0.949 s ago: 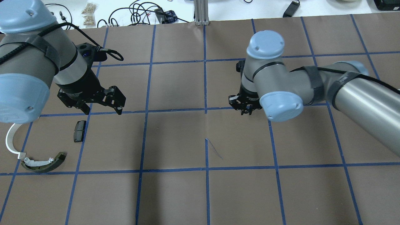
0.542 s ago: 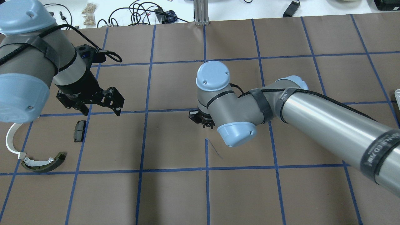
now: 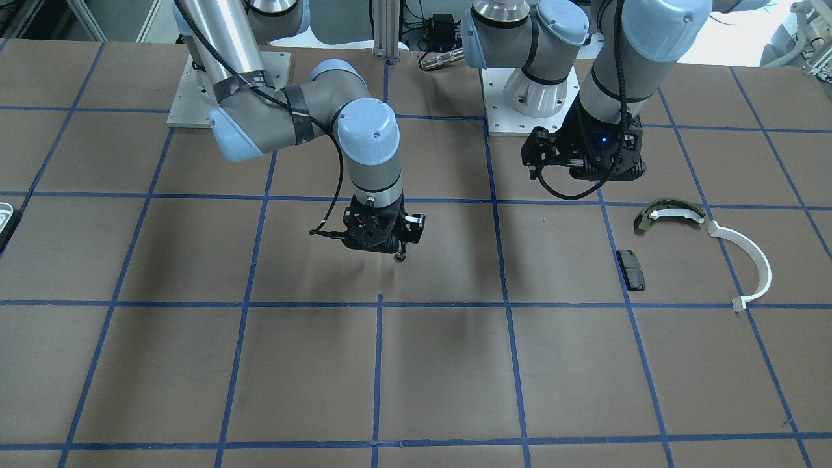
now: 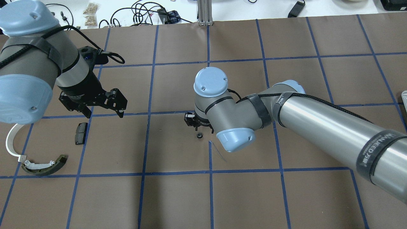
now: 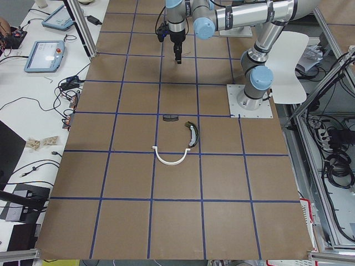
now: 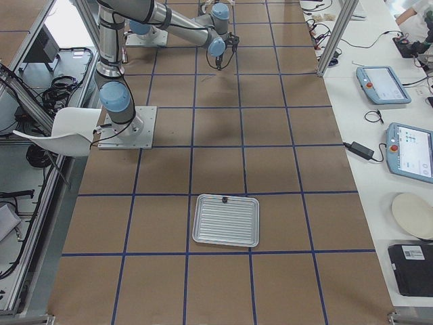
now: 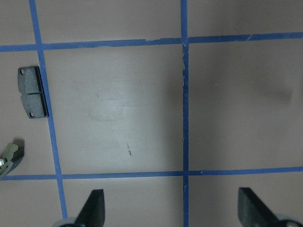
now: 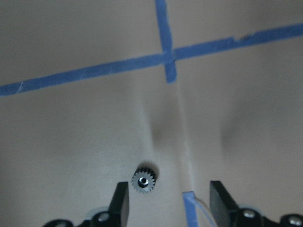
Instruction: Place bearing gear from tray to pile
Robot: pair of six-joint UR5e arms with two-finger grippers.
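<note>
- The gear [image 4: 199, 135] is in the middle of the table [image 4: 178, 197]. It is just below the right gripper [image 4: 194, 124] and not touching it.
- The right gripper's jaws are open and hold nothing. In the right wrist view the gear [image 8: 143, 181] shows between the two fingers [image 8: 120, 203], closer to one of them.
- The gear is round, so it has no long side. Its hole faces up.
- The left gripper [image 4: 103, 111] has its jaws wide and empty. It hangs near the pile [image 4: 44, 167], just beside the pad [image 4: 81, 133].
- The pile is the pad, the shoe [image 3: 669, 209] and the arc [image 4: 8, 140]. It is well apart from the gear, off to the robot's left.
- I think the left arm should take the gear next. It is nearer the pile, and the gear lies to its right.
- The tray [image 6: 225, 220] is well apart, on the robot's right. A small dark bit sits at its edge, too small to tell what.
- The right wrist view is blurry. I cannot tell if the gear rests on the table or is a bit above it.
- The left wrist view does not show the gear.
</note>
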